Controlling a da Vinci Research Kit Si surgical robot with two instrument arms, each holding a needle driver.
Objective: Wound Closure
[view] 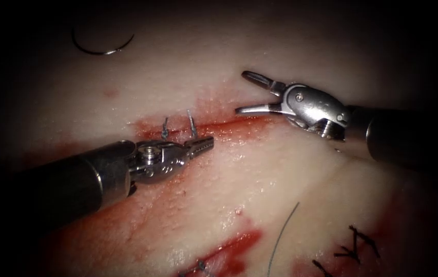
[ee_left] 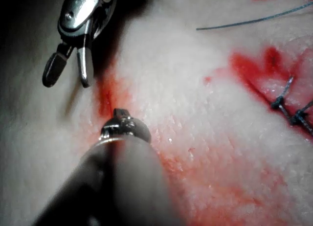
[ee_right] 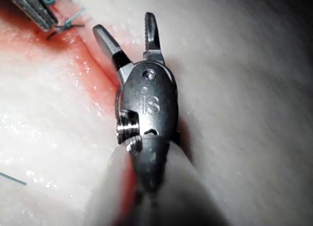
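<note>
Right tool (view: pixel 247 92) hovering over the cut (view: pixel 229 125), fingers spread, gripping nothing. Left tool (view: pixel 204 145) lying clenched beside the knot tails (view: pixel 177 125), apparently empty. Needle (view: pixel 101 47) resting free on the tissue (view: pixel 280 174) far left, half lost in shadow.

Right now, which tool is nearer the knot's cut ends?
Left. The left tool, jaws shut and empty, sits right beside the cut ends. The right tool, open and empty, is farther right along the cut.
</note>
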